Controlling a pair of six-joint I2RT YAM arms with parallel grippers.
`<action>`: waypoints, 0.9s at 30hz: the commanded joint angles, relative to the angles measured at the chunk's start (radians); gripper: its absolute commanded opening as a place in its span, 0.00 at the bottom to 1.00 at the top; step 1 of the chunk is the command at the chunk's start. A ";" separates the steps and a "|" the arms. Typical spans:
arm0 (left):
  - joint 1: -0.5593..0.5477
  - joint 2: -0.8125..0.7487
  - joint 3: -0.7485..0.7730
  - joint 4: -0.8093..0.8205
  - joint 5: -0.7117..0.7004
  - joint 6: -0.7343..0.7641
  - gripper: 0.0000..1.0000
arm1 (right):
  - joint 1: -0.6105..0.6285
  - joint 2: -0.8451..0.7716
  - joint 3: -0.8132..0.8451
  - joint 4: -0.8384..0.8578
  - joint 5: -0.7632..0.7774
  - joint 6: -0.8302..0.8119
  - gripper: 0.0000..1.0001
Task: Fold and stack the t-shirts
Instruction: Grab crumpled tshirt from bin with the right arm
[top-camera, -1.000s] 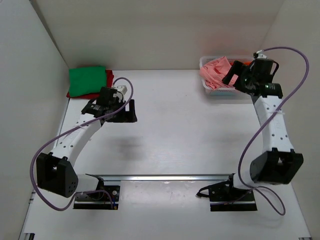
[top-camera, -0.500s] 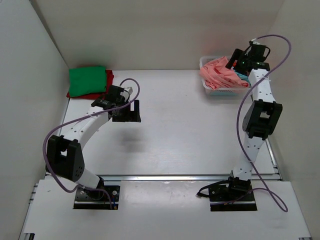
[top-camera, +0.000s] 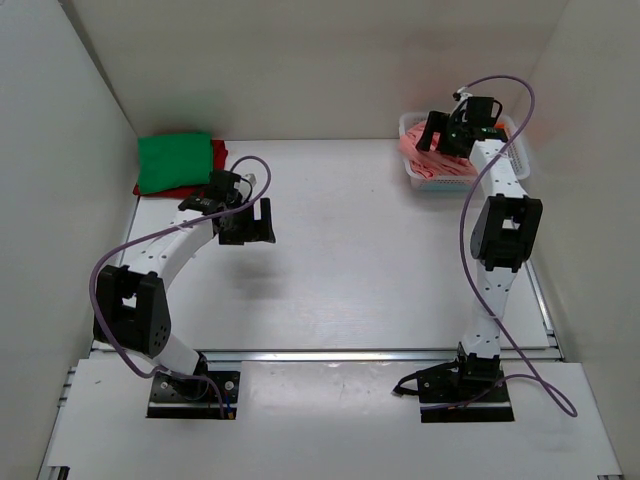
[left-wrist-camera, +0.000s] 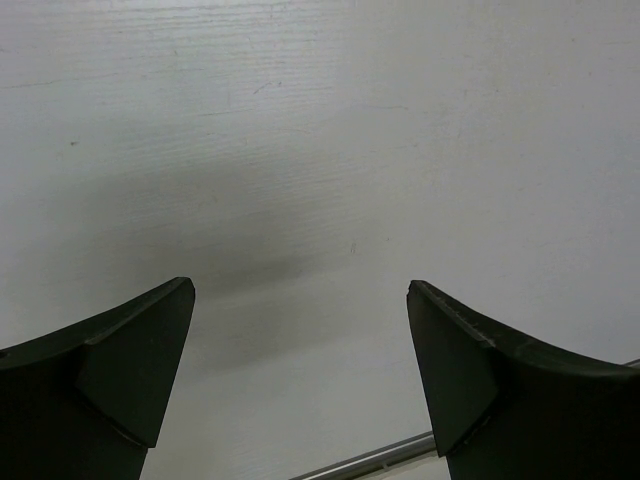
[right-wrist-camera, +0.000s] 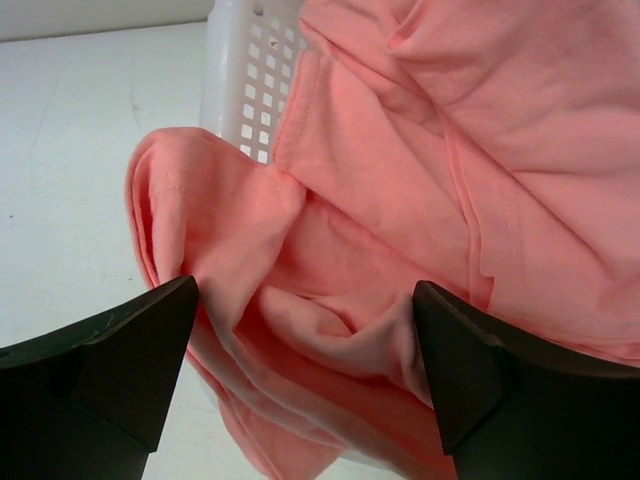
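Observation:
A salmon-pink t-shirt (right-wrist-camera: 400, 170) lies crumpled in the white lattice basket (right-wrist-camera: 240, 80) and spills over its rim. In the top view this shirt (top-camera: 420, 163) fills the basket (top-camera: 462, 184) at the back right. My right gripper (right-wrist-camera: 302, 290) hangs open just above it, and a loose fold of the cloth lies between its spread fingers (right-wrist-camera: 120, 370) without being pinched. From above, the right gripper (top-camera: 437, 135) sits over the basket's left half. A folded green t-shirt (top-camera: 175, 160) rests on a red one (top-camera: 219, 153) at the back left. My left gripper (top-camera: 248, 232) is open over bare table (left-wrist-camera: 300, 285).
A metal rail (top-camera: 330, 354) crosses the table in front of the arm bases and shows at the bottom of the left wrist view (left-wrist-camera: 370, 460). White walls close in the left, back and right sides. The right arm reaches from its base up to the basket.
The right arm has straightened up and swung its gripper from the basket's right side to over the pink shirt. The left arm's elbow has drawn in, while its gripper has barely moved.

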 joint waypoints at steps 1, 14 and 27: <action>0.011 -0.009 0.032 0.001 0.022 -0.010 0.99 | -0.016 0.000 0.013 -0.032 0.018 -0.051 0.86; -0.017 -0.052 0.087 -0.028 -0.047 -0.021 0.00 | -0.047 -0.135 0.142 -0.038 0.080 -0.031 0.00; -0.046 -0.141 0.126 0.000 -0.015 -0.047 0.38 | 0.149 -0.678 0.170 0.083 -0.155 0.075 0.01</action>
